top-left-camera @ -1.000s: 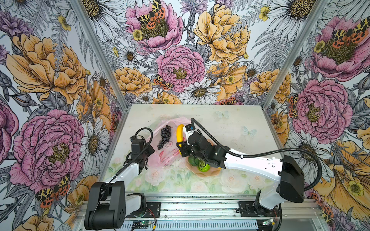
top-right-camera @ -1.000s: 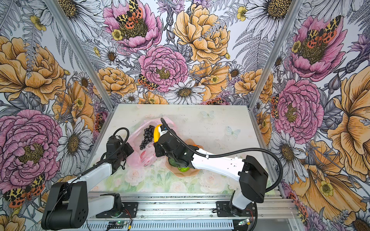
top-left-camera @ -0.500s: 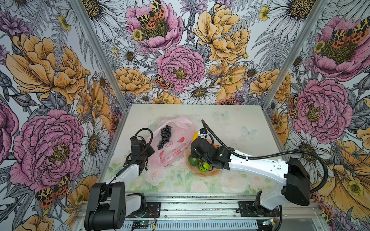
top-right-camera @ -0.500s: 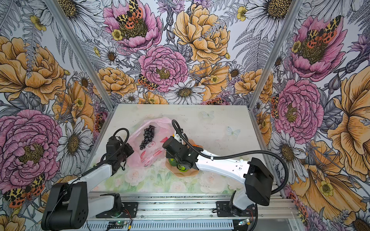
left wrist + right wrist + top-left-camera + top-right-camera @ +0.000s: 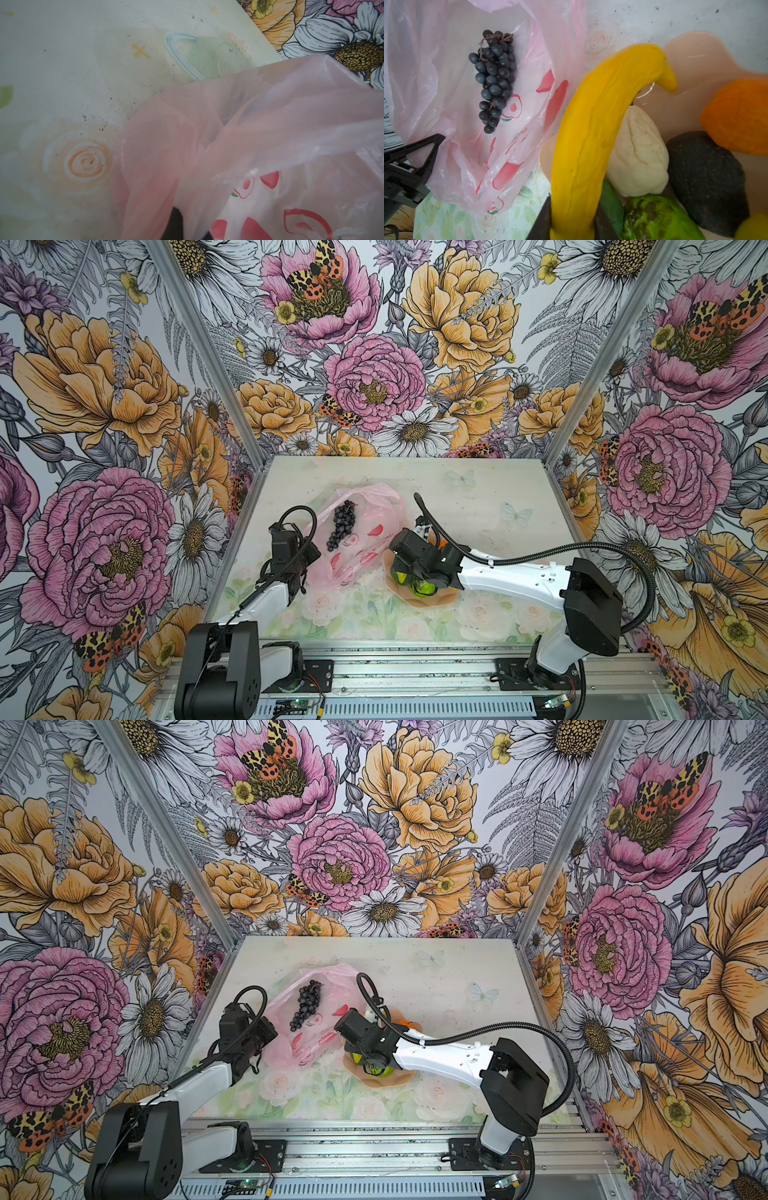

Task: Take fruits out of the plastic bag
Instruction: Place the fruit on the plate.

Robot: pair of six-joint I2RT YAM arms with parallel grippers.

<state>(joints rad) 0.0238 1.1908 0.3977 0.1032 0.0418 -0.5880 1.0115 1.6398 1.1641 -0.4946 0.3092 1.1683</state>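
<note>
The pink plastic bag (image 5: 365, 543) (image 5: 320, 1029) (image 5: 249, 135) lies crumpled at the table's left. A dark purple grape bunch (image 5: 341, 524) (image 5: 306, 1003) (image 5: 494, 81) lies on its film. At the bag's near left edge my left gripper (image 5: 308, 559) (image 5: 180, 224) is shut on the film, which hides most of the fingers. My right gripper (image 5: 405, 574) (image 5: 572, 218) is shut on the yellow banana (image 5: 591, 124), low over the peach dish (image 5: 419, 599) (image 5: 708, 56). In the dish lie a cream pear (image 5: 637, 153), dark avocado (image 5: 704, 182), lime-green ball (image 5: 658, 218) and orange piece (image 5: 737, 116).
The dish stands right beside the bag, toward the table's front. A yellow lemon (image 5: 753, 228) shows at the right wrist view's corner. Flowered walls (image 5: 208, 406) close in the table on the left, back and right. A metal rail (image 5: 415, 664) runs along the front.
My right gripper has carried the banana from above the bag over to the dish and lowered it. The bag's film has settled. The left arm has stayed put.
</note>
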